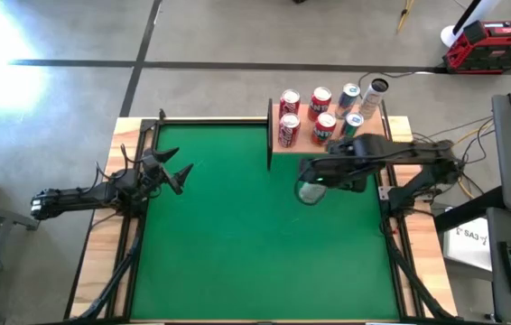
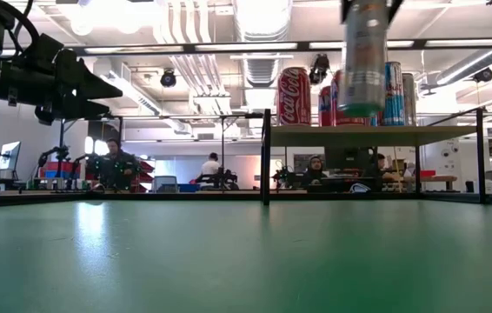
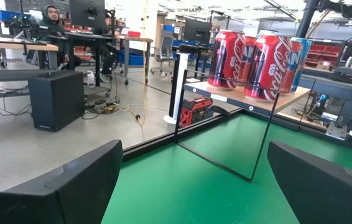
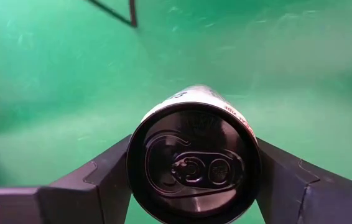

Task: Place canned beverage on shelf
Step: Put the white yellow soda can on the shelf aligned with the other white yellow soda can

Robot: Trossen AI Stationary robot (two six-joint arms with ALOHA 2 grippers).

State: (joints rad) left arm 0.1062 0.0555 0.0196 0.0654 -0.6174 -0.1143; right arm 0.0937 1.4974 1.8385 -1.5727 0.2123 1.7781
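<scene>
My right gripper point(image 1: 314, 178) is shut on a silver canned beverage point(image 1: 311, 191) with a black top point(image 4: 193, 165). It hangs high over the green table point(image 1: 237, 253), just on the near side of the shelf point(image 1: 281, 149). In the low view the can point(image 2: 363, 61) hangs in front of the shelf board point(image 2: 359, 135), with its bottom above board level. The shelf is a tan board on a thin dark frame at the table's far right. My left gripper point(image 1: 179, 176) waits open at the table's left edge, pointing level toward the shelf point(image 3: 282, 98). My right gripper pinches the can's side wall near its top rim point(image 4: 250, 155) between its two fingers point(image 4: 111, 171), one on either side. The fingers come from above, slanting down. The can hangs below them, about upright, lifted clear of the table and the shelf.
Several cans stand on the shelf: red ones point(image 1: 289, 129) toward its left, blue-and-white ones point(image 1: 349, 95) and a silver one point(image 1: 377, 90) toward its right. The shelf's dark post point(image 2: 266, 156) stands at its left end. People sit at desks beyond the table point(image 2: 116, 165).
</scene>
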